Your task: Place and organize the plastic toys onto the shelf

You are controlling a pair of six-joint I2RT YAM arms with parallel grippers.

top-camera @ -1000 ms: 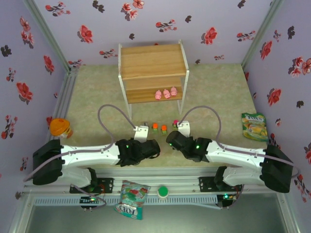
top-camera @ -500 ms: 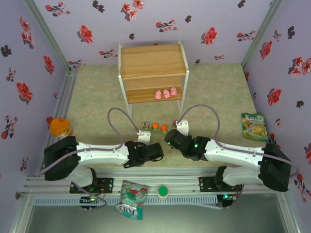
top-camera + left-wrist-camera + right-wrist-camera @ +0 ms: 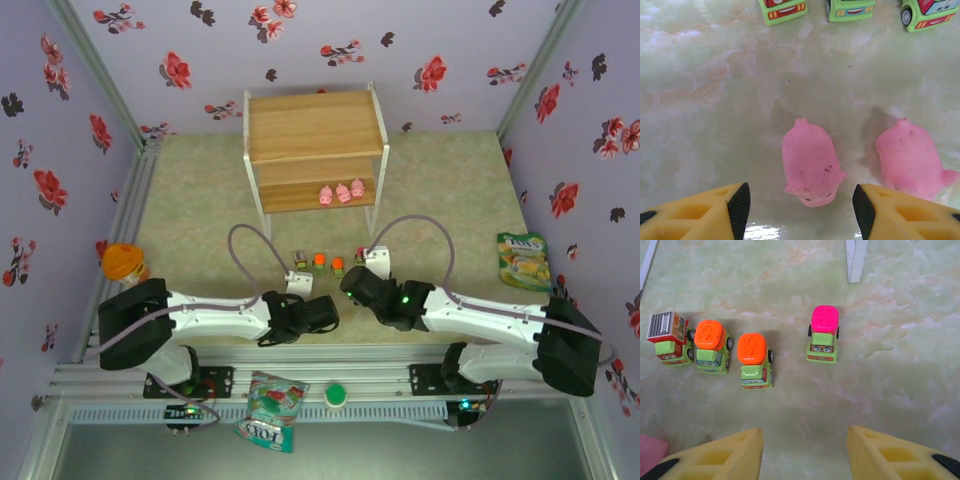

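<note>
Two pink pigs lie on the marbled floor in the left wrist view. One pig [image 3: 811, 165] is just ahead of my open left gripper [image 3: 799, 202], between the lines of its fingers but untouched; the other pig [image 3: 912, 160] lies to its right. Four toy cars stand in a row: a striped-topped car [image 3: 669, 337], two orange-topped cars [image 3: 712, 345] [image 3: 755, 360] and a pink-topped car [image 3: 823, 332]. My open right gripper [image 3: 805, 450] hovers short of them, holding nothing. Three pigs [image 3: 342, 192] sit on the lower board of the shelf [image 3: 315, 125].
A white shelf leg [image 3: 856, 260] stands beyond the pink-topped car. A yellow snack bag [image 3: 523, 260] lies at the right, another bag [image 3: 270, 408] on the front rail, and a round orange-topped item [image 3: 124, 263] at the left.
My left arm has shifted right and lowered its wrist toward the floor near the cars. The right arm has hardly moved.
</note>
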